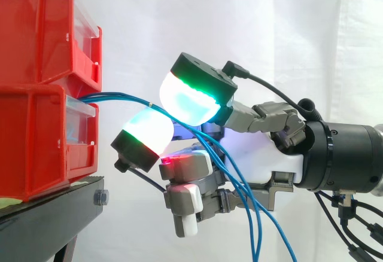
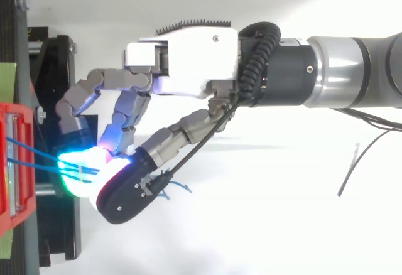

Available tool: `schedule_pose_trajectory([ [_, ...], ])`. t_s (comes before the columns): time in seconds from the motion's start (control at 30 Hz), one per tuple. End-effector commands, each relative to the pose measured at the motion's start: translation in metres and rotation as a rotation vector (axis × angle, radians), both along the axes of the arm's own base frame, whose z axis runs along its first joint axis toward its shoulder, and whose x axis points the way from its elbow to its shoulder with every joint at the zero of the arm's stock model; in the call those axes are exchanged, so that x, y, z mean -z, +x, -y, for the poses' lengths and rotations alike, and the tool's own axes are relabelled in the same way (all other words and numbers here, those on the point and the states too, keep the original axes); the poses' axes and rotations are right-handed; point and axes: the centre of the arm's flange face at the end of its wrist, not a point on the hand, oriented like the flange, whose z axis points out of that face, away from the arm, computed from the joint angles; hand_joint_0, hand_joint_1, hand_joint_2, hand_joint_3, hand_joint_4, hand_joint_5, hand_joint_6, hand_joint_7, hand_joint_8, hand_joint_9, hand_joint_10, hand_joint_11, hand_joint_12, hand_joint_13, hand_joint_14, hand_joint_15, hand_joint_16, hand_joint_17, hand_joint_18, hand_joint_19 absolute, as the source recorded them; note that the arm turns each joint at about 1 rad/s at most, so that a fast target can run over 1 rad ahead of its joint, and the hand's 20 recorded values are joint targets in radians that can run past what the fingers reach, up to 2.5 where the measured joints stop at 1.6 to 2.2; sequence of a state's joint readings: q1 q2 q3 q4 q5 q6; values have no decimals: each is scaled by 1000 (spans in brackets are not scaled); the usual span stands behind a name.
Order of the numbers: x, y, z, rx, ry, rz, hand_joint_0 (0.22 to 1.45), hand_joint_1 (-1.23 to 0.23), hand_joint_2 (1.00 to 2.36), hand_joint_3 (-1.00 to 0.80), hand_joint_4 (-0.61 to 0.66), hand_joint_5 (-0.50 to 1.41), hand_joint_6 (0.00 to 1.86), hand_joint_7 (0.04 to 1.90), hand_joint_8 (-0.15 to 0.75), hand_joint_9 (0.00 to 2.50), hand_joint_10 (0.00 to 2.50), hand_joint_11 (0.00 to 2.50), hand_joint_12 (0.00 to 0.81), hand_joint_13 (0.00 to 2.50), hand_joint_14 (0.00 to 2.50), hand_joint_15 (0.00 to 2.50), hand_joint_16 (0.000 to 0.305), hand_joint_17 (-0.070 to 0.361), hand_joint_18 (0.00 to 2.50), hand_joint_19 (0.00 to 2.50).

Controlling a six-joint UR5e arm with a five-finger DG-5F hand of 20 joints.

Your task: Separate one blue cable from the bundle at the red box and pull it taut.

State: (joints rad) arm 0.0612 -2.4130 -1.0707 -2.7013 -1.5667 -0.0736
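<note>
Blue cables (image 1: 114, 97) from the red box (image 1: 42, 142) sit pinched between the hand's (image 2: 188, 68) curled fingers (image 1: 191, 94).

The red bins (image 1: 36, 124) are moulded in glossy plastic, and the stand (image 1: 48, 214) is finished in matt black. The blue cables (image 1: 119, 98) are smoothly sheathed. The hand (image 2: 188, 61) is shelled in smooth white plastic. The curtain (image 1: 311, 34) is woven cloth.
</note>
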Motion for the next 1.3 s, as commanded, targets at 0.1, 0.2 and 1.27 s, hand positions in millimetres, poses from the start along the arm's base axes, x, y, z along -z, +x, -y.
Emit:
schedule_pose_trajectory([
  [0.1, 0, 0, 0, 0, 0, 0, 630, -566, 1008, -404, 147, -126, 726, 1180, 272, 1140, 25, 1301, 347, 1125, 29, 874, 47, 105, 844, 844],
  [0.2, 0, 0, 0, 0, 0, 0, 636, -522, 1009, -400, 163, -118, 701, 1220, 273, 1145, 25, 1295, 348, 1126, 29, 876, 47, 105, 841, 845],
  [1.27, 0, 0, -1, -1, 0, 0, 735, -939, 1012, -375, 89, -197, 865, 1170, 261, 1093, 20, 1321, 349, 1094, 27, 865, 48, 107, 869, 784],
])
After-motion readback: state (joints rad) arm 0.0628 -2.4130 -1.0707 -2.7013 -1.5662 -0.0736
